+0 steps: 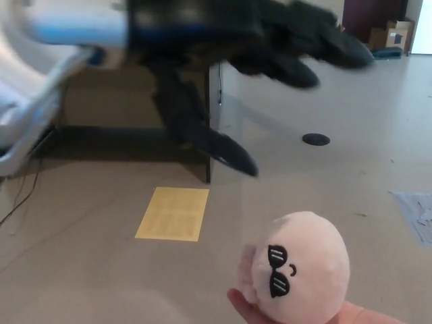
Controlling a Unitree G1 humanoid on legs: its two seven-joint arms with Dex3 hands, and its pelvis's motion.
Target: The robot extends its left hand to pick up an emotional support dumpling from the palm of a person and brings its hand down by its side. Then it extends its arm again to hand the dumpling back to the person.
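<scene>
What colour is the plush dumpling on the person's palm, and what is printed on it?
Pale pink dumpling with black sunglasses and a small smile; head view.

The left hand (270, 47) hangs high in the air with its fingers spread, and open air lies between it and the plush dumpling (300, 266) resting on a person's palm (317, 316) below. The dark end panel of the desk (211, 121) stands behind the hand. Around the dumpling the floor (351, 108) carries a flat yellow sheet (173, 213) and a small black disc (316, 140).
</scene>
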